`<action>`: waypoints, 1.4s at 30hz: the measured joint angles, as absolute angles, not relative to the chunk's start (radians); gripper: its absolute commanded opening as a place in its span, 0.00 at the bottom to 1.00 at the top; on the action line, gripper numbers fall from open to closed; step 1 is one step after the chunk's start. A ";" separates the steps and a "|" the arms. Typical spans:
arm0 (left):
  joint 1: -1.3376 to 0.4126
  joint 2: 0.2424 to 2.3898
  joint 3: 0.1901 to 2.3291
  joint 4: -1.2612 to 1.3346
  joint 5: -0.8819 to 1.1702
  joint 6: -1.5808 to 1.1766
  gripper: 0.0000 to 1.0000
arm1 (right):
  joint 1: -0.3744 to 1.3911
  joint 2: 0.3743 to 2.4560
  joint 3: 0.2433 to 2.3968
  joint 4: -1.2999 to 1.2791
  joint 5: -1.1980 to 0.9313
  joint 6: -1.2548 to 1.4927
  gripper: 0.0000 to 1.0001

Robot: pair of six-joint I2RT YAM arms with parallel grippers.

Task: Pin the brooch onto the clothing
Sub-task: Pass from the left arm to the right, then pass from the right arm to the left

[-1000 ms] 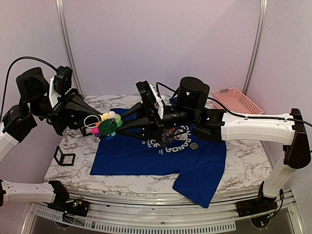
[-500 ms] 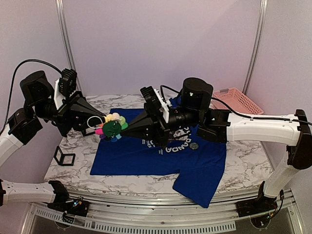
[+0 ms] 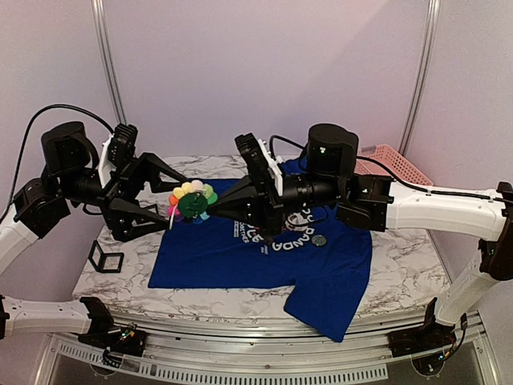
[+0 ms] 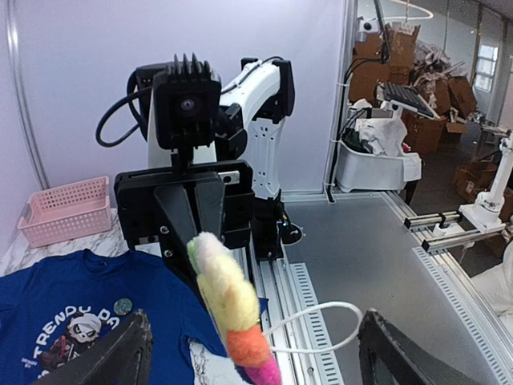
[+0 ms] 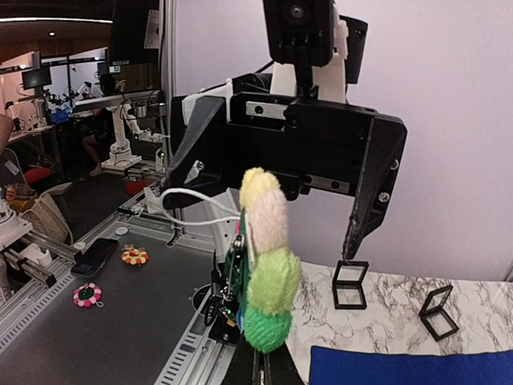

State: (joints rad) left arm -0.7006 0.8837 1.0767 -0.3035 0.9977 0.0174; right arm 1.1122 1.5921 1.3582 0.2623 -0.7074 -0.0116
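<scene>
Brooch [image 3: 192,203] held in midair above the left edge of the blue T-shirt [image 3: 264,261].
The right gripper [image 3: 207,212] is pressed together on the brooch's rim. The left gripper [image 3: 173,195] stands spread wide beside it, its fingers [image 4: 120,361] clear of it. The flower stands upright, edge-on to both wrist cameras. It has a green centre ringed by fuzzy yellow, pink, green and orange petals, with a white cord loop [image 4: 321,317] trailing.

Both arms are raised above the table with forearms near level, their pincers pointing at each other over its left half. Left pincer [image 3: 171,200]: jaws spread wide. Right pincer [image 3: 208,212]: jaws closed, tips clamping the brooch [image 3: 192,202].
</scene>
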 measured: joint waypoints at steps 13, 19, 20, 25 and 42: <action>-0.710 1.006 1.150 -0.501 0.861 0.126 0.92 | 1.049 1.572 1.364 0.081 -0.618 0.017 0.00; -0.714 1.106 1.201 -0.522 0.844 0.145 0.64 | 0.997 1.526 1.357 0.052 -0.644 -0.008 0.00; -0.714 1.123 1.219 -0.529 0.844 0.153 0.59 | 0.986 1.517 1.354 0.047 -0.650 -0.014 0.00; -0.715 1.199 1.309 -0.549 0.843 0.170 0.51 | 0.949 1.498 1.349 0.006 -0.693 -0.052 0.00; -0.716 1.270 1.294 -0.448 0.830 0.086 0.00 | 0.883 1.511 1.365 -0.054 -0.859 -0.118 0.00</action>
